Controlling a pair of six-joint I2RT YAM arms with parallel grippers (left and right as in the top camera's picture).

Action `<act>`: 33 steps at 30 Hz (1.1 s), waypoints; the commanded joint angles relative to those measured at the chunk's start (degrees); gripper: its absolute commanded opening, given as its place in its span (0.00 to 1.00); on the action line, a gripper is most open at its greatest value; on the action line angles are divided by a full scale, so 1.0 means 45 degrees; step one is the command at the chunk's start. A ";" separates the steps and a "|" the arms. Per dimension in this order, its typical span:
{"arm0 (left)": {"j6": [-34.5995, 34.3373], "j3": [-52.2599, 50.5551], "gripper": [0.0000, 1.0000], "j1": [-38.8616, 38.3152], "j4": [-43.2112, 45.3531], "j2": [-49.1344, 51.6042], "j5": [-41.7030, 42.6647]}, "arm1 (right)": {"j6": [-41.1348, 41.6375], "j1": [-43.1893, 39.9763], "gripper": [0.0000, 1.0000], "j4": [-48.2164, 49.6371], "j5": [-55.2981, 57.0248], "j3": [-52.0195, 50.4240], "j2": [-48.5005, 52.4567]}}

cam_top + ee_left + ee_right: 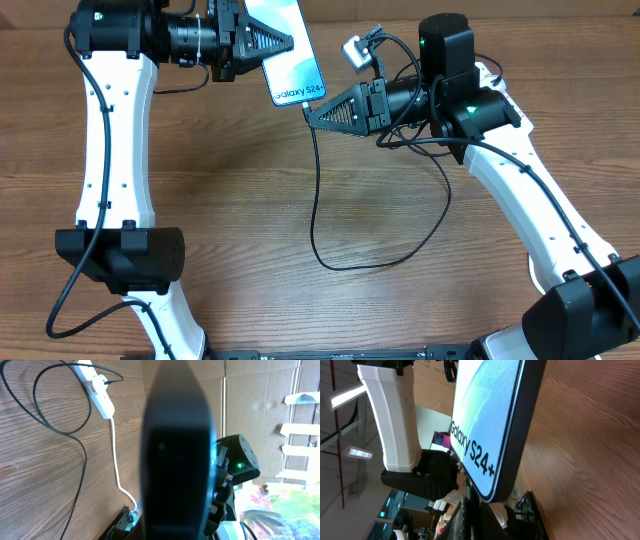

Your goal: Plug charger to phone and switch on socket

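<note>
My left gripper [250, 45] is shut on the phone [290, 50] and holds it above the table at the back, its lit screen reading "Galaxy S24+". In the left wrist view the phone's dark back [175, 460] fills the middle. My right gripper [318, 110] is shut on the black connector of the charger [315, 200], right at the phone's lower edge. In the right wrist view the connector [469, 491] touches the phone [490, 425]; I cannot tell how deep it sits. The white socket [356, 50] lies behind the right arm and also shows in the left wrist view [97, 390].
The charger cable [80, 465] hangs from the phone and loops over the wooden table [230, 200] toward the right arm. The socket's thick white cord [116, 460] runs along the table. The left arm's white link [390, 420] stands to the left of the phone.
</note>
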 commanded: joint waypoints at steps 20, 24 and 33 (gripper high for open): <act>0.0389 0.0010 0.04 -0.0359 -0.0024 -0.0034 0.0831 | 0.0568 0.0131 0.04 0.0423 0.0510 0.0170 -0.0243; 0.0389 0.0005 0.04 -0.0359 -0.0029 -0.0034 0.0855 | 0.0573 0.0131 0.04 0.0423 0.0563 0.0170 -0.0243; 0.0398 0.0010 0.04 -0.0359 -0.0029 -0.0034 0.0855 | 0.0612 0.0078 0.04 0.0520 0.0709 0.0170 -0.0243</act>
